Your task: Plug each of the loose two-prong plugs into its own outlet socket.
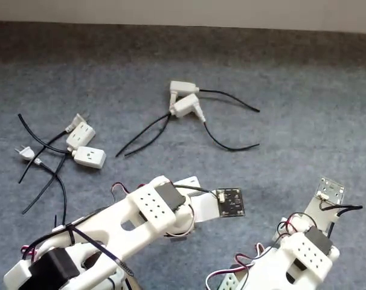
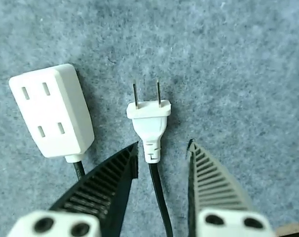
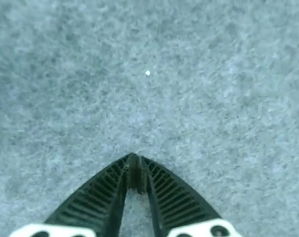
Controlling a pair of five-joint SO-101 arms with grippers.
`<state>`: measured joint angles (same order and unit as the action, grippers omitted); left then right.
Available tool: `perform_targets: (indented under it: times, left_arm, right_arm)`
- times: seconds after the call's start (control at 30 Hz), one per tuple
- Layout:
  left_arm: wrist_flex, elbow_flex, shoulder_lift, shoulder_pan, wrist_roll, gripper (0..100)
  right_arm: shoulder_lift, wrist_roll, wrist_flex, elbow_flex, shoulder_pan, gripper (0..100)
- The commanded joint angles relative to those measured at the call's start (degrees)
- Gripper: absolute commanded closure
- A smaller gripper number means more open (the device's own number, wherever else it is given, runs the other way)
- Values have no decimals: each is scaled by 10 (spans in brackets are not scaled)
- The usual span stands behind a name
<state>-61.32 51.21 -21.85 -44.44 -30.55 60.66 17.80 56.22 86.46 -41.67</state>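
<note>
The grey carpeted table surface [image 1: 304,121] carried all items. In the high view, the white left arm [image 1: 147,211] extended from the near corner toward the table centre, and the white right arm [image 1: 304,251] stood beside it over bare carpet.

The left gripper [image 2: 163,144] was about half open just above the carpet and held nothing. Its two black ribbed fingers [image 2: 112,180] stood on either side of the neck of a white two-prong plug [image 2: 149,118]. Carpet showed between the plug and the finger farther from the socket block. Contact at the other finger could not be determined. The plug lay flat with its prongs pointing away from the gripper, and its black cord [image 2: 159,197] ran back between the fingers.

A white rectangular outlet socket block [image 2: 53,111] lay just beside the plug, apart from it, with two slot pairs facing up.

The right gripper [image 3: 133,158] was pressed together, tip against tip, with nothing between the fingers. A small white speck [image 3: 147,73] lay on the carpet ahead of it.

In the high view, two more white socket blocks [image 1: 85,145] lay near the table's left edge. A loose white plug [image 1: 26,153] lay near them among crossing black cords [image 1: 50,181]. A pair of joined white connectors [image 1: 184,99] with black leads lay at the far centre.
</note>
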Motion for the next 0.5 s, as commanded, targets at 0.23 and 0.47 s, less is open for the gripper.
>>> perform_targets:
  times: [0.23, 0.47]
  left_arm:
    - [50, -12, -5, -1, 5, 825]
    - [88, 30, -5, 0, 5, 825]
  right_arm:
    - [1, 4, -21, 6, 13, 990]
    - [1, 4, -21, 6, 13, 990]
